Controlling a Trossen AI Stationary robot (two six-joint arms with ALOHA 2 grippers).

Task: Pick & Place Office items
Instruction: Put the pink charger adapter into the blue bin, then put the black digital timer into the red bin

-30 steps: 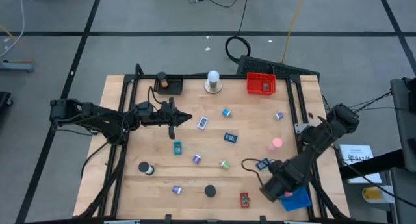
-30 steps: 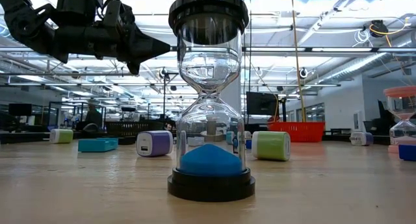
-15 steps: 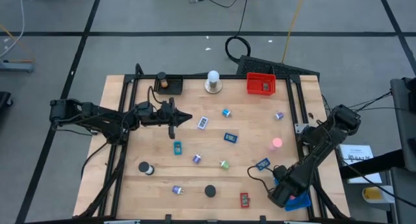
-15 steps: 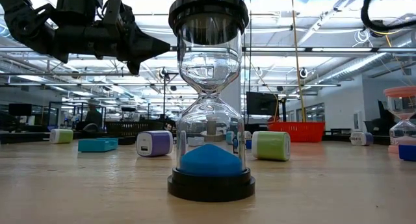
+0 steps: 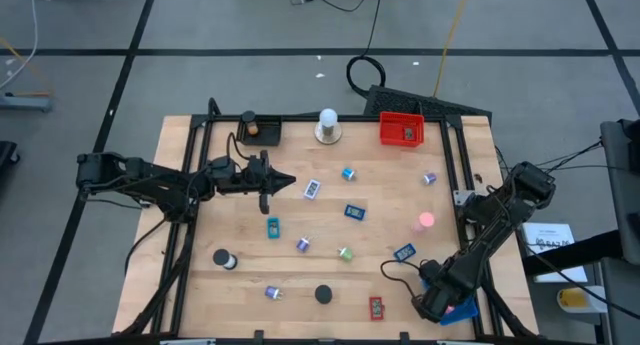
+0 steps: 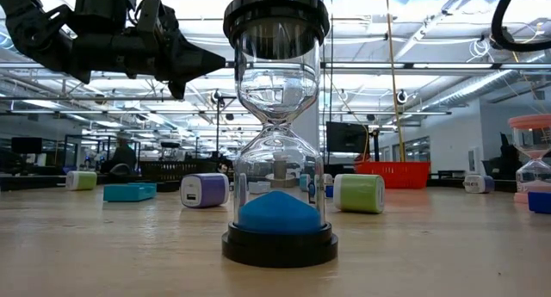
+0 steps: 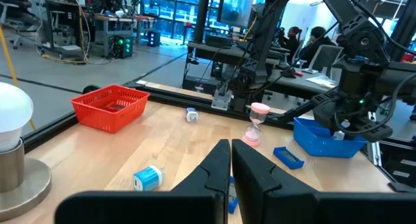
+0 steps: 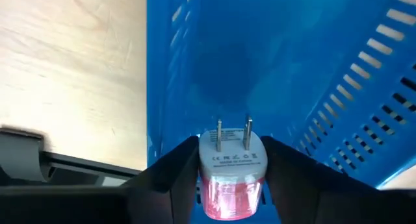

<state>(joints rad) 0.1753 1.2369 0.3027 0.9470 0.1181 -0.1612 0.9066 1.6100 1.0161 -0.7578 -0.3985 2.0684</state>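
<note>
Over the blue tray [image 8: 273, 74] at the table's near right corner, we see the right gripper [image 8: 231, 165] part-open around a pink, translucent plug adapter [image 8: 232, 169], its white face and two metal prongs pointing into the tray. Whether the fingers still press it we cannot tell. The left gripper [image 7: 231, 160] hovers, fingers together and empty, well left of the tray.

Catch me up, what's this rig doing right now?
It's sorting small office items into baskets. The right gripper is over the blue basket at the table's near right corner, with a pink plug adapter between its fingers, apparently about to drop it in. The left gripper hangs shut and empty above the middle of the table. Other small items are scattered on the wood, including a black hourglass with blue sand, and a red basket sits at the far edge.
</note>
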